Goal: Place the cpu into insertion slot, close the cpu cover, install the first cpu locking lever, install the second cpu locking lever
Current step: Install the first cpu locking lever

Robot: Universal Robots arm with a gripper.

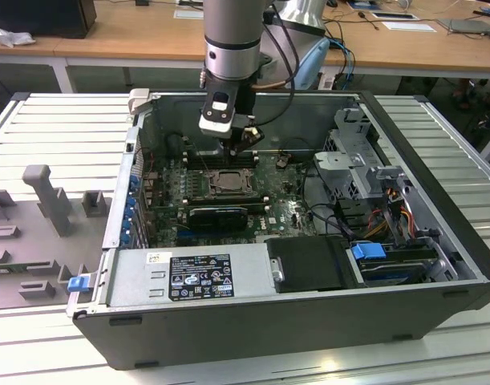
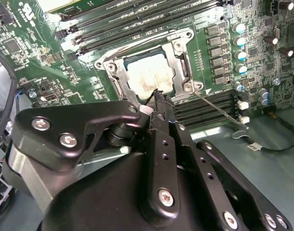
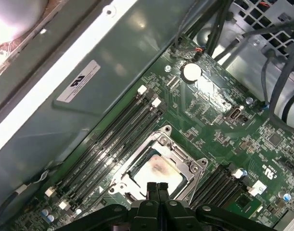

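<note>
Black gripper (image 3: 157,186), fingers pressed together on nothing, hangs over the chip (image 3: 154,168) (pale silvery square, dark smudge), seated beneath the grey cover frame (image 3: 183,166). Green motherboard (image 3: 219,120), open computer case (image 1: 309,321), slatted metal table (image 1: 60,128), wooden desks (image 1: 132,32) behind.

The cpu (image 3: 154,168) edge nearest the fingertips (image 3: 151,191) is hidden behind them in the first wrist view. The cpu cover (image 2: 179,52) side under the fingertips is masked in the second wrist view.
</note>
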